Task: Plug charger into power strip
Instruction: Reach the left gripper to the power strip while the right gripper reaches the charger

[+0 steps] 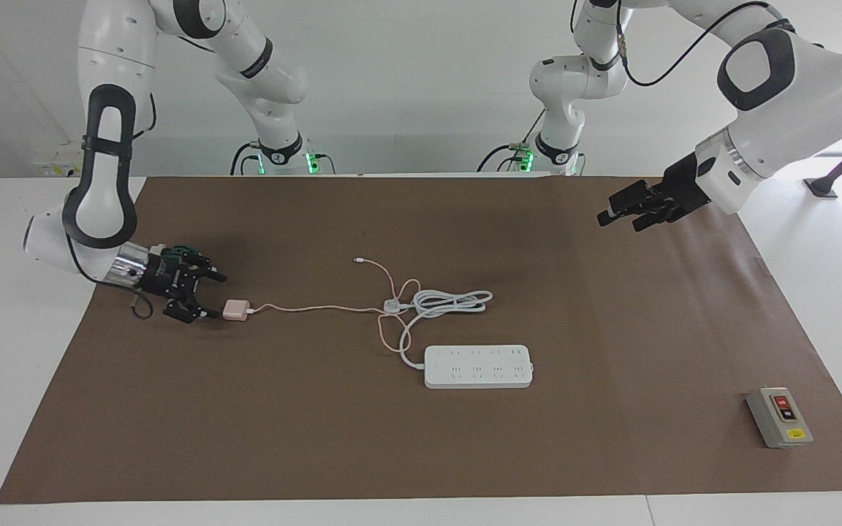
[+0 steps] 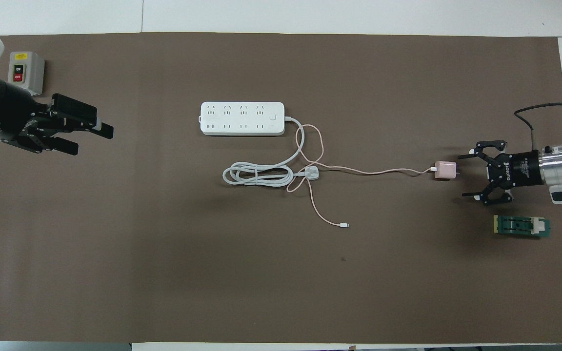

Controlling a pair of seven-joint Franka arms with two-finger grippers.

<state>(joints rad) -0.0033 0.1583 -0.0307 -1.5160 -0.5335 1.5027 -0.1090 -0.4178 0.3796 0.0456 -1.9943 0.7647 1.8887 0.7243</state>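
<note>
Now, brown mat (image 1: 421, 453) across the whole table, everything below lying on it; two white arms, the right one bent and reaching down low at its own end, the left one raised and moving over bare mat at the other end; power strip (image 1: 478, 366) flat near mid-table, sockets up, nothing plugged in, thick white cord (image 1: 441, 301) coiled nearer the robots with its white plug (image 1: 392, 306) at the coil's end; grey switch box (image 1: 779, 417) farther out at the left arm's end, well apart; green block (image 2: 522, 226) at the right arm's end; right gripper (image 1: 207, 296) spread wide, empty, tilted down just beside the charger (image 1: 235, 310), prongs pointing toward it, not yet touching by the look of it; left gripper (image 1: 620, 212) also apart and empty; charger on its side, well apart from the strip, thin pink cable (image 1: 319, 307) trailing to the coil and looping across the white cord, tiny connector (image 1: 357, 260) free nearer the robots.

Likely trouble: pushing the cube along instead of straddling it, from a tilted approach; pinching the prongs, leaving nothing to insert; dragging the white cord or shifting the strip through the crossed cables once lifted.
</note>
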